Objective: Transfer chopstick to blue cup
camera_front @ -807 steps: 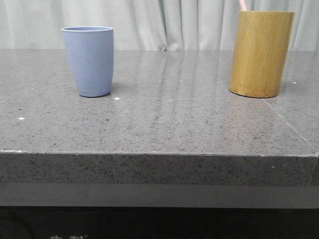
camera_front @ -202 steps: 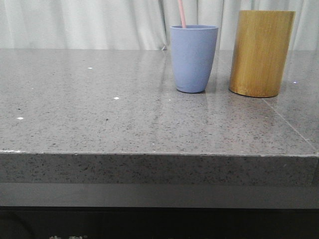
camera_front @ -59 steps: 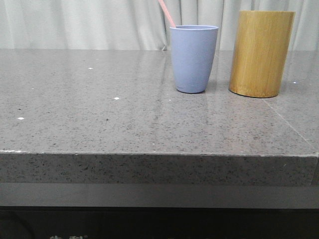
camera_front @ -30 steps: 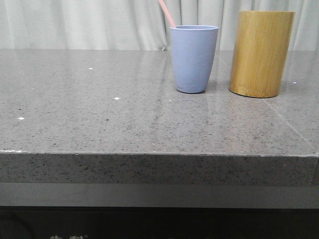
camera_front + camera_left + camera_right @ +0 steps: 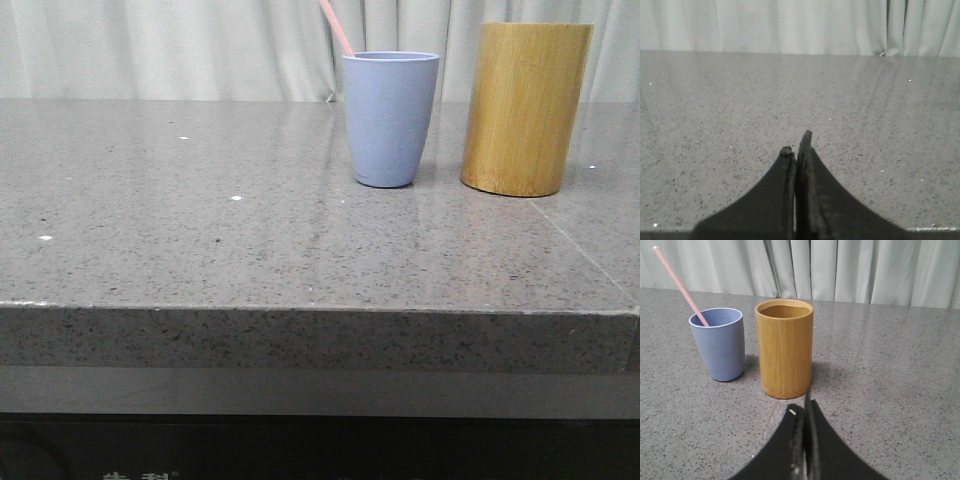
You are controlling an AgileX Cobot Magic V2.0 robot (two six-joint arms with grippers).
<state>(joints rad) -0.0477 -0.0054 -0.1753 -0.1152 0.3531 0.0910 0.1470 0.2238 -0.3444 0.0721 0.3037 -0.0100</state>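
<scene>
Both end effectors sat low and drawn back over the surface, empty. Right end effector [image 5: 804, 412] had its fingers pressed together, nothing between them, pointed toward the holder; left end effector [image 5: 796, 150] was likewise pinched to a narrow slit over bare surface [image 5: 740, 100], with neither cup in its view. That posture read as parked, since neither was near enough to grip anything.

Beyond the right end effector stood the bamboo holder [image 5: 784, 355], upright, its mouth showing no stick inside. Just beside it, apart but close, stood the blue cup [image 5: 718, 344], also upright. A pink chopstick [image 5: 680, 285] leaned out of the cup, its lower end inside and its shaft resting against the rim, tilted away from the holder. It probably leaned so because the cup was shorter and wider than the stick needed. Just one stick was there, not a pair.

Judged from this, the transfer looked finished.
</scene>
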